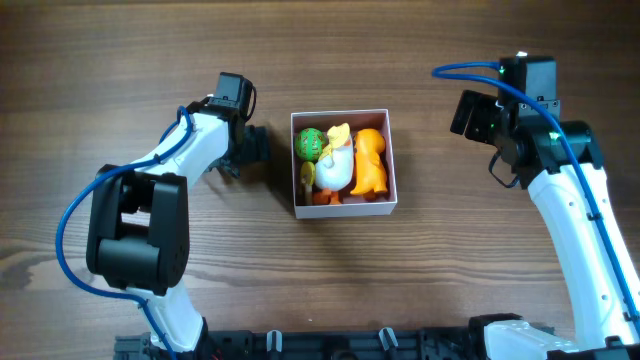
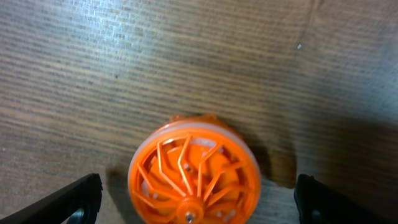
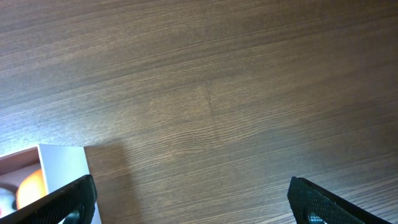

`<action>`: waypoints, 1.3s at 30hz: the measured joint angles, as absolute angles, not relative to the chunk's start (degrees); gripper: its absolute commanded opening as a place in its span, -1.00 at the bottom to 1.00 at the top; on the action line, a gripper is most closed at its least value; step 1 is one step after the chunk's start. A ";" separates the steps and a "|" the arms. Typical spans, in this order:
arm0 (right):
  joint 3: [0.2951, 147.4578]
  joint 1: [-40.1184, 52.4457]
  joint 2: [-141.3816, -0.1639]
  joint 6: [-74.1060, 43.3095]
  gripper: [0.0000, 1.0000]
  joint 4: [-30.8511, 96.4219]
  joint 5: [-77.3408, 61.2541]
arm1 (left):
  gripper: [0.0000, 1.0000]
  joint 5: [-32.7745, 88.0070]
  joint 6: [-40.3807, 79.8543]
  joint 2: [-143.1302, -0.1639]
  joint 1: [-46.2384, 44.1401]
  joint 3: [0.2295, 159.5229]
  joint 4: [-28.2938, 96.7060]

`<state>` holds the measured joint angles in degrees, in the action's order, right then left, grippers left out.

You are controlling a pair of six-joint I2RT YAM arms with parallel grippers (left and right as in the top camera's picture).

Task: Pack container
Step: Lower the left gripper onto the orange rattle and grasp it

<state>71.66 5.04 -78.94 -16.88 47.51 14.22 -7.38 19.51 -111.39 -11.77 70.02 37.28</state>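
Dark brown wood-grain table [image 1: 450,290], grain running left to right.

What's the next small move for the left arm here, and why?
Probably lower the left gripper and close it on the orange spoked wheel toy. The left wrist view shows the toy lying on the table between the open fingers, not yet gripped. It is outside the container, which already holds other toys.

Overhead, R wrist cam: shared container [image 1: 345,209]
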 measured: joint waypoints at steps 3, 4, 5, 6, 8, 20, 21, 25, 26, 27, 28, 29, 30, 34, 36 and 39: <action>71.66 5.04 -78.94 -16.88 0.99 47.53 14.22 | 0.93 -7.38 19.25 -111.39 -11.77 70.02 36.16; 71.66 5.04 -78.94 -16.88 0.99 47.51 14.22 | 0.93 -7.38 19.14 -111.42 -11.77 70.02 35.83; 71.66 5.04 -78.94 -16.88 0.99 47.53 14.22 | 0.93 -7.38 19.14 -111.46 -11.77 70.02 35.51; 71.66 5.04 -78.94 -16.88 1.00 47.53 14.22 | 0.93 -7.38 19.14 -111.53 -11.77 70.02 35.35; 71.66 5.04 -78.94 -16.88 0.99 47.53 14.22 | 0.85 -7.38 19.14 -111.74 -11.77 70.02 35.29; 71.66 5.04 -78.94 -16.88 0.99 47.51 14.22 | 0.36 -7.09 18.70 -112.18 -11.77 70.02 34.89; 71.66 5.04 -78.94 -16.88 0.99 47.51 14.22 | 0.34 -7.09 18.57 -112.18 -11.77 70.02 34.94; 71.66 5.04 -78.94 -16.88 0.99 47.53 14.22 | 0.15 -7.05 18.63 -112.18 -11.77 70.02 35.11; 71.66 5.04 -78.94 -16.88 0.99 47.53 14.22 | 0.14 -7.05 18.50 -112.18 -11.77 70.04 35.14; 71.66 5.04 -78.94 -16.88 1.00 47.51 14.22 | 0.12 -6.96 18.50 -112.18 -11.77 70.02 35.16; 71.66 5.04 -78.94 -16.88 0.99 47.53 14.22 | 0.11 -6.96 18.50 -112.18 -11.77 70.02 35.20; 71.66 5.04 -78.94 -16.88 1.00 47.51 14.22 | 0.11 -6.96 18.50 -112.18 -11.77 70.02 35.33; 71.66 5.04 -78.94 -16.88 0.99 47.51 14.22 | 0.08 -6.94 18.50 -112.18 -11.77 70.04 35.35; 71.66 5.04 -78.94 -16.88 0.99 47.53 14.22 | -0.09 -6.96 18.48 -112.18 -11.77 70.04 35.38; 71.66 5.04 -78.94 -16.88 0.99 47.53 14.22 | -0.10 -7.03 18.44 -112.18 -11.77 70.15 35.62; 71.66 5.04 -78.94 -16.88 0.99 47.51 14.22 | -0.10 -7.44 18.48 -111.61 -11.77 70.15 35.99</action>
